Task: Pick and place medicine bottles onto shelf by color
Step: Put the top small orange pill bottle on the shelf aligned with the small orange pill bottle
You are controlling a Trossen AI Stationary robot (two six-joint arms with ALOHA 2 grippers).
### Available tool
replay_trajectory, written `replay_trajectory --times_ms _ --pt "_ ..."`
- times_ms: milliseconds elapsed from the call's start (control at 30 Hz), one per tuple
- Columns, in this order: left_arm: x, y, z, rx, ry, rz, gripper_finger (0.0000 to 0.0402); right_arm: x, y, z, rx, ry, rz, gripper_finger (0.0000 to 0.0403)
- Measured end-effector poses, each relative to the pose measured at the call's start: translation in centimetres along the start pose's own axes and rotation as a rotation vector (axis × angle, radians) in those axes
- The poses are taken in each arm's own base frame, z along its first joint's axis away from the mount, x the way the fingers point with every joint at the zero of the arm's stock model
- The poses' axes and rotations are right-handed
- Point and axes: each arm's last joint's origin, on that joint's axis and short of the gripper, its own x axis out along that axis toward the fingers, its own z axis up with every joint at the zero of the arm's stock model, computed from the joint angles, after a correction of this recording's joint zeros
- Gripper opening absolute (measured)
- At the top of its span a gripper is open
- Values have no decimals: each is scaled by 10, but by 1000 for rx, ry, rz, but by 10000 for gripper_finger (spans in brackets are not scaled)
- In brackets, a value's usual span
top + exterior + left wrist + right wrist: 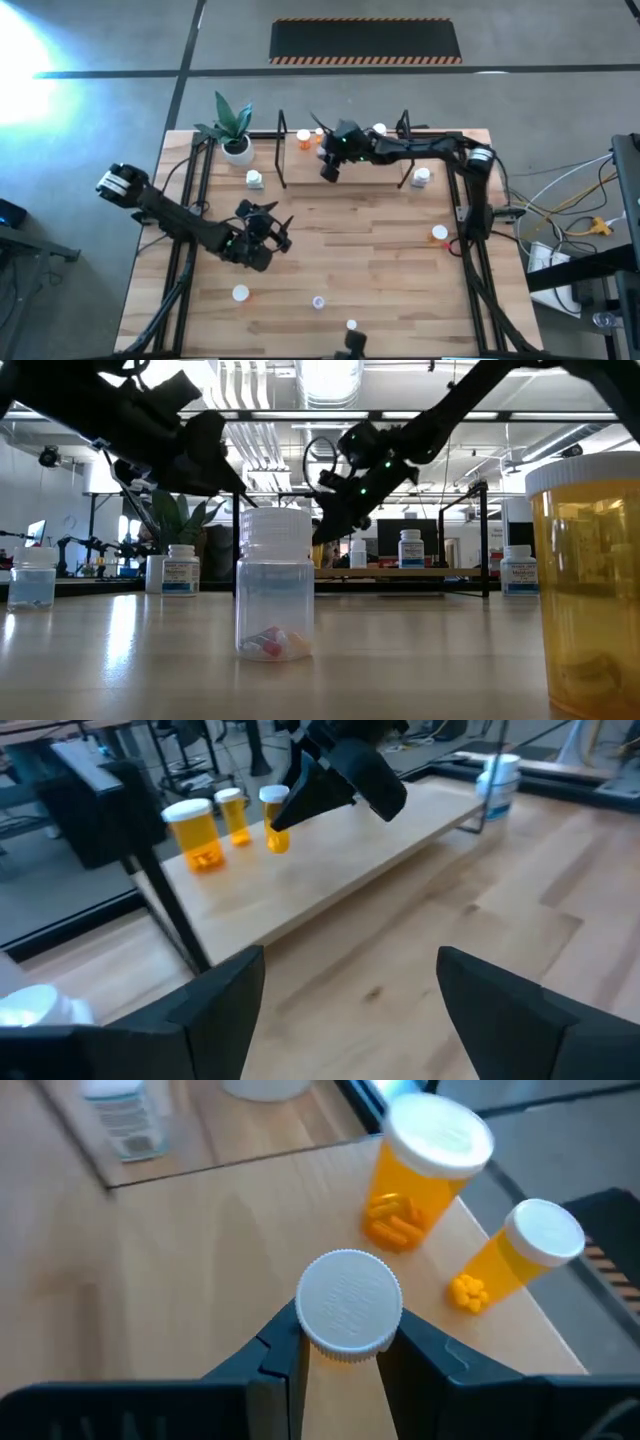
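Observation:
My right gripper [328, 170] is over the shelf [350, 165] at the table's far side, shut on an orange bottle with a white cap [276, 822]. Two more orange bottles [425, 1175] [520, 1255] stand upright on the shelf board beside it. My left gripper [268, 232] is open and empty over the table's middle left, its fingers [205, 1010] pointing toward the shelf. My right gripper pinches the bottle's white cap [350, 1302] between its two fingers, one on each side. The fingers come slanting down from above. The bottle hangs upright below them; I cannot tell whether its base touches the shelf board [330, 870].
A plant in a white pot [237, 150] stands at the far left. White bottles stand by the shelf's ends [255, 180] [421, 177]. Loose bottles stand at the right [439, 234] and near the front edge [240, 293] [319, 301] [351, 324].

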Motion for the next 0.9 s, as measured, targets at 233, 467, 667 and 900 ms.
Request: replay_trajectory --times_ms 233,467,667,900 --pt "3 1 -1 -1 1 13 278 21 -15 1 22 31 -5 91" --pt "3 2 -1 2 2 13 278 23 -16 3 13 34 -3 97" --pt "3 2 -1 4 2 13 278 12 -18 12 -5 14 -12 100" --pt "3 2 -1 4 2 13 278 8 -18 12 -16 35 -9 102"
